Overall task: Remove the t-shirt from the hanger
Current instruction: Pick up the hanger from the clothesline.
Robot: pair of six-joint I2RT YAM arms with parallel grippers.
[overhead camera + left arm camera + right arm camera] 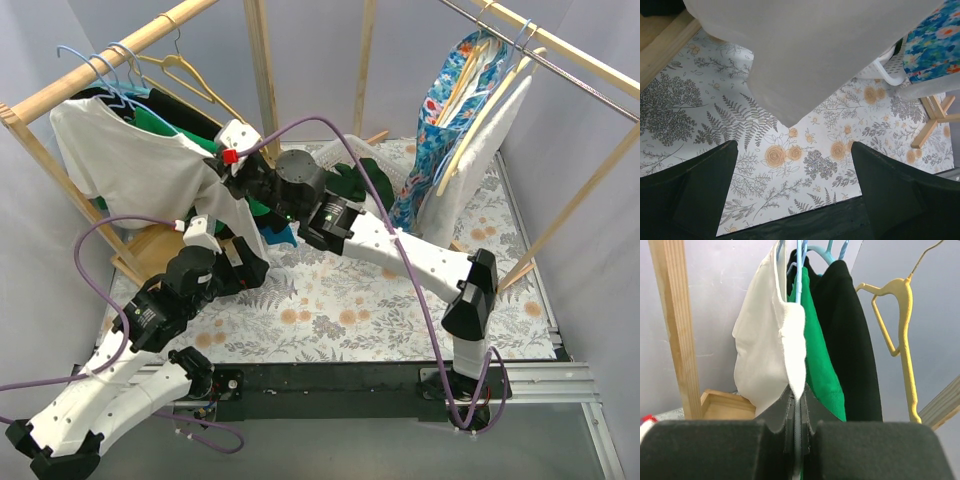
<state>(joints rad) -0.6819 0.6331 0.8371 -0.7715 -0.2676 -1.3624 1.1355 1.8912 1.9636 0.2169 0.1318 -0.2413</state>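
The white t-shirt (pixel 140 165) hangs on a blue hanger (pixel 799 265) from the wooden rail (pixel 100 65) at the left of the frame, at the front of a row of clothes, with a green top (pixel 822 365) just behind it and a black garment (pixel 855 340) behind that. A bare yellow hanger (pixel 900 315) hangs further along the same rail. The right hand (pixel 797 405) reaches across to this rack and is closed tight on the shirt's edge, its two fingers pressed together with the white fabric pinched between them. The left hand (pixel 794 147) sits below the shirt with its fingers spread wide and holding nothing; a corner of the shirt's hem droops above it, apart from both fingers. Under it lies the flower-printed surface (pixel 805 165), and a white basket (pixel 885 67) stands further back.
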